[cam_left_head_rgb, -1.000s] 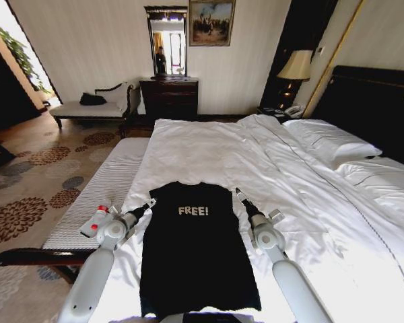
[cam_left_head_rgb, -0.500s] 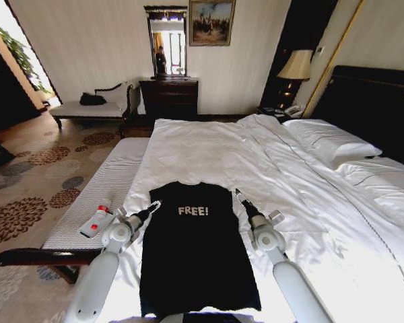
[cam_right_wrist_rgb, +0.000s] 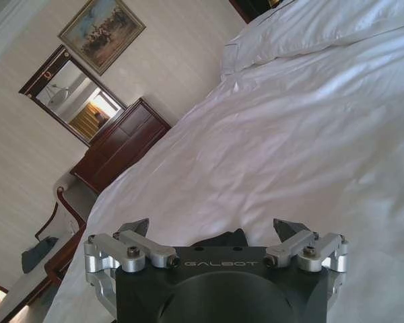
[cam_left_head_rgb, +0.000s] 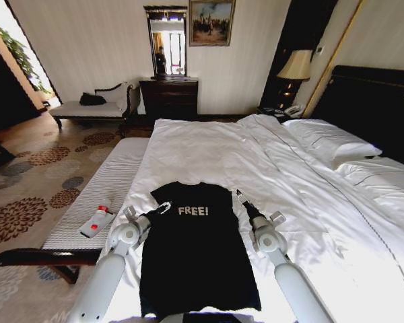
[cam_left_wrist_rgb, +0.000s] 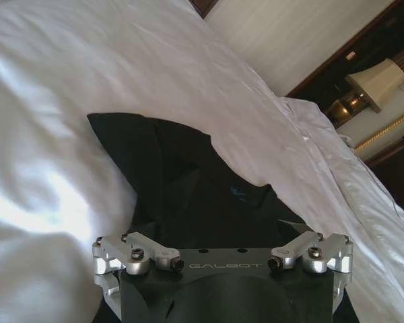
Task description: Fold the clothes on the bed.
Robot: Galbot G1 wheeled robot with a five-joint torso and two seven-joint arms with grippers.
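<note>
Black short-sleeved cotton T-shirt (cam_left_head_rgb: 196, 252) with white "FREE!" letters, flat on the white rumpled duvet of the big bed (cam_left_head_rgb: 256, 155), near its foot. Left gripper (cam_left_head_rgb: 163, 208) at the shirt's left shoulder, open over the black cloth. Right gripper (cam_left_head_rgb: 240, 196) at the right shoulder, fingers spread wide, just above the shirt's edge.

Head camera looked forward and down over the bed (cam_left_head_rgb: 209, 151) from its long side, both wrist cameras sat low and close over the duvet, left facing the T-shirt (cam_left_wrist_rgb: 188, 188), right facing the far wall, all three shared the white bedding
</note>
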